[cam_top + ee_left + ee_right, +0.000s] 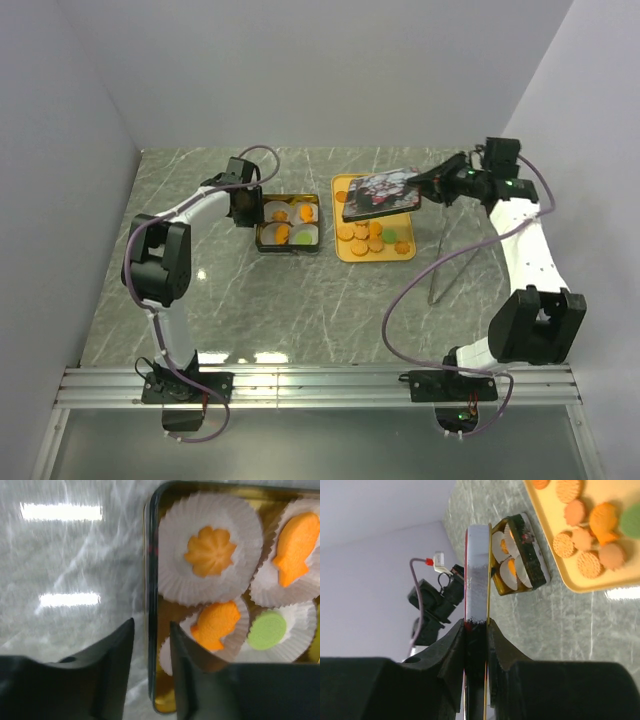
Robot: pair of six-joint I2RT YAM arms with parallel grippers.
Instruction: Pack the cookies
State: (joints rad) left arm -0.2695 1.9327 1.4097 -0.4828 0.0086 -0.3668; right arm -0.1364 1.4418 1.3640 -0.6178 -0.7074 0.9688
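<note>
**Cookies part in the tin, part on the tray — light, brittle, take them by the edges**

Your left fingers (117,660) stand narrow, astride the wall of the tin (151,580) without visibly pinching it. Just past them, cookies (210,551) lie in white paper cups (172,582): an orange flower, two orange fish, one green round. Beside the tin, more sit flat and crowded on the yellow tray (625,577), tan and orange discs with a green one among them. Expect them to be light, stiff and crumbly, so pinch gently across the rim and start with an outer one where the fingers have room. Farthest out, your right fingers (452,655) are clamped on the printed lid (380,192) — held tilted over the tray's far end.
</note>
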